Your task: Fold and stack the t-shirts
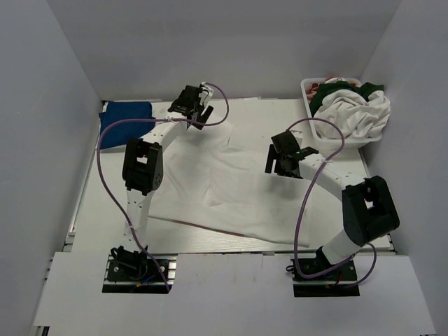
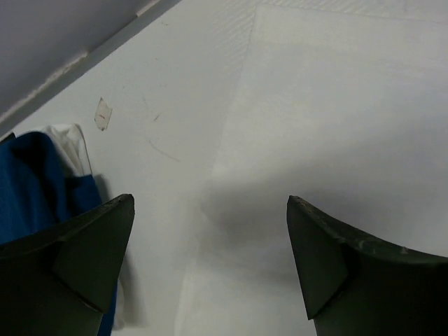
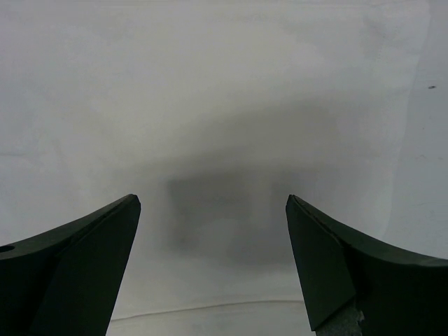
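White cloth covered the middle of the table (image 1: 203,242): a large white t-shirt (image 1: 231,189) lay spread nearly flat, with a few creases; a royal-blue t-shirt (image 1: 124,116) lay folded in the far left corner, apart from the white one; more t-shirts, a crumpled white tee (image 1: 358,117) and a dark green tee (image 1: 327,95), were heaped in the lattice basket (image 1: 306,87) at the far right. The left gripper (image 1: 198,112) hung over the far left edge of the spread shirt, its fingers wide apart and gripping nothing; its wrist view showed blue cloth to one side. The right gripper (image 1: 280,162) hovered above the shirt's right half, fingers likewise parted and empty, only white fabric below.
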{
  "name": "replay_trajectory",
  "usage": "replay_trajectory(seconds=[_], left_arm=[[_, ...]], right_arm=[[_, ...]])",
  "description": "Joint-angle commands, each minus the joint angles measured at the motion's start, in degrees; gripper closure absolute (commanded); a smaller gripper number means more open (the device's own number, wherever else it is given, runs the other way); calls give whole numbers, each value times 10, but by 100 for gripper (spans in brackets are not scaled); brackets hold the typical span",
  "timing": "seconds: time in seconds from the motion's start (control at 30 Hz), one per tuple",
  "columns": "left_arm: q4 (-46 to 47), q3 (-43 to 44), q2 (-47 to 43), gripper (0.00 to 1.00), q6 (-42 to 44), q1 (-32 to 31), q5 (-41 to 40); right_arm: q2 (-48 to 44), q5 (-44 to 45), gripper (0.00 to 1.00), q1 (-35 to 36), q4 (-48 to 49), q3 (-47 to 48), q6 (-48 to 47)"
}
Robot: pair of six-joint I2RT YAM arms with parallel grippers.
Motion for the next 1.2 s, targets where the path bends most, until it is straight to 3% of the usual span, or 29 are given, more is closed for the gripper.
replay_trajectory(seconds=[0.0,0.2,0.37,0.6,0.77,0.9,1.17], left_arm=[[-2,-53,-107,1,-109,0,19],[-54,-138,-110,1,-249,5,41],[-120,-145,-72,1,-293,10,21],[-154,-166,-61,1,-378,37,12],[-181,-241,-78,1,-449,59,-7],[-154,-307,-125,1,-463,78,-2],[-170,-248,-146,1,-468,83,-8]], right_arm=[[14,13,10,-29,-27,28,17],[51,22,10,-51,-32,31,8],[77,-31,10,-70,35,25,-26],[151,-40,10,-81,43,69,-38],[195,-35,10,-91,49,97,-42],[218,-56,10,-96,78,122,-62],[254,-67,10,-98,82,216,-110]])
